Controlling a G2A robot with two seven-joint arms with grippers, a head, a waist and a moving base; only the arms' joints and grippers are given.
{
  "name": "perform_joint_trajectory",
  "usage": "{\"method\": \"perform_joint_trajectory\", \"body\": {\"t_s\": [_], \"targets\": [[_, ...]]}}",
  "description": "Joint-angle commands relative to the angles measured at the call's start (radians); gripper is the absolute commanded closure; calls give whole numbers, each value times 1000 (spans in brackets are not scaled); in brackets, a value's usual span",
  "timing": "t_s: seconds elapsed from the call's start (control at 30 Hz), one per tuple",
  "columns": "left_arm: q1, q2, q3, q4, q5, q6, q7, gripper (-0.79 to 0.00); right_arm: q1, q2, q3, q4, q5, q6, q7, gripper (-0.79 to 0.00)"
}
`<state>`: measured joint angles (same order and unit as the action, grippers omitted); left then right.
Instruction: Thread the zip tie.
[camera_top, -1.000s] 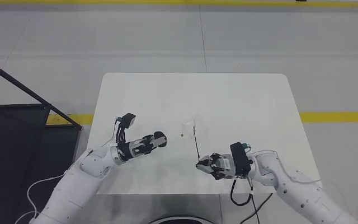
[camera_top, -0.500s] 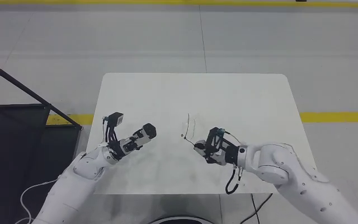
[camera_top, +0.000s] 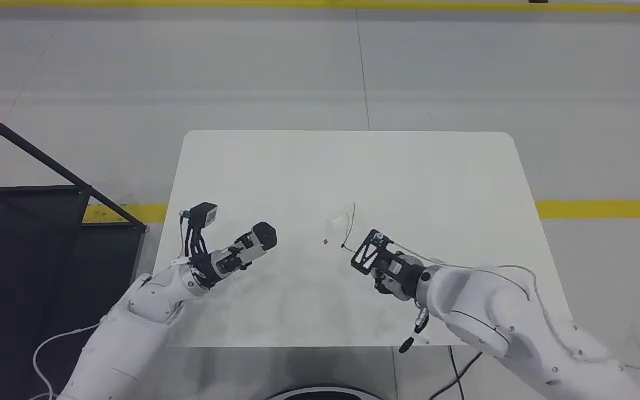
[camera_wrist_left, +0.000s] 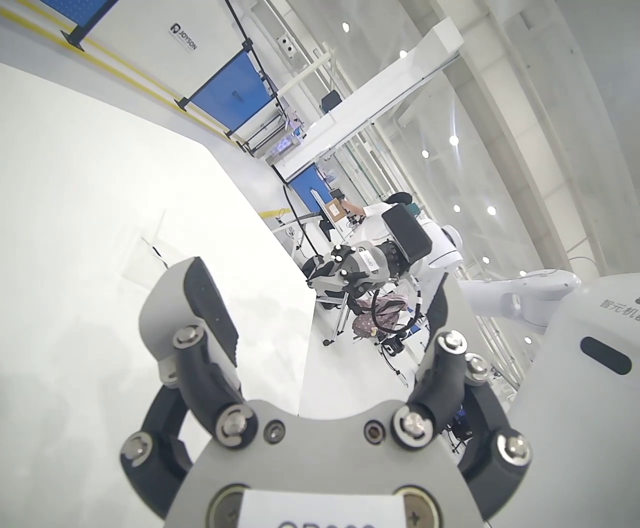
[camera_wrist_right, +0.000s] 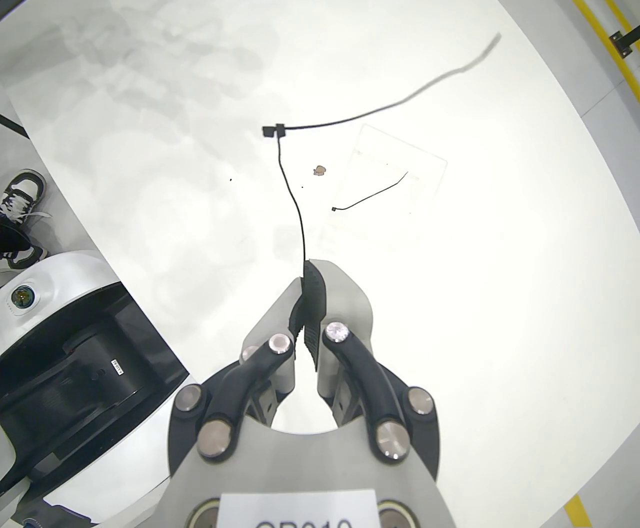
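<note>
A thin black zip tie (camera_wrist_right: 292, 195) runs from my right gripper (camera_wrist_right: 309, 267), which is shut on one end of its strap, out to its small square head (camera_wrist_right: 272, 131) above the table. From the head another stretch curves away and fades. In the top view the right gripper (camera_top: 362, 255) sits near the table's middle with the zip tie (camera_top: 348, 228) rising from it. My left gripper (camera_top: 262, 237) hovers to the left of it, apart from the tie. Its fingers (camera_wrist_left: 210, 300) are open and hold nothing. The left wrist view faces the right gripper (camera_wrist_left: 340, 272) across the table.
A clear plastic sheet (camera_wrist_right: 425, 165) lies on the white table (camera_top: 450, 180), with a second, shorter black tie (camera_wrist_right: 370, 195) on it. A small brown speck (camera_wrist_right: 319, 170) lies beside the sheet. The table's front edge is close to both arms.
The right gripper has turned and shifted a little toward the table's middle, still holding the zip tie. The left gripper has drawn back to the left.
</note>
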<state>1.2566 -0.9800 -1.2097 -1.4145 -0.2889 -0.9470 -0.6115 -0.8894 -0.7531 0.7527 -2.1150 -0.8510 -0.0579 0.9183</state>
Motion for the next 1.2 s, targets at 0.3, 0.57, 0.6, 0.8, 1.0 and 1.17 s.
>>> {"method": "perform_joint_trajectory", "body": {"t_s": [0.3, 0.57, 0.6, 0.8, 1.0, 1.17], "targets": [[0, 0, 0, 0, 0, 0, 0, -785, 4, -8, -20, -8, -78, 37, 91, 0], [0, 0, 0, 0, 0, 0, 0, -785, 181, -109, -194, -13, -310, 234, 564, 0], [0, 0, 0, 0, 0, 0, 0, -785, 211, -128, -219, 4, -322, 242, 604, 0], [0, 0, 0, 0, 0, 0, 0, -785, 366, -247, -374, 165, -308, 246, 618, 0], [0, 0, 0, 0, 0, 0, 0, -785, 500, -358, -504, 351, -251, 305, 618, 0], [0, 0, 0, 0, 0, 0, 0, -785, 594, -436, -583, 482, -179, 342, 618, 0]]}}
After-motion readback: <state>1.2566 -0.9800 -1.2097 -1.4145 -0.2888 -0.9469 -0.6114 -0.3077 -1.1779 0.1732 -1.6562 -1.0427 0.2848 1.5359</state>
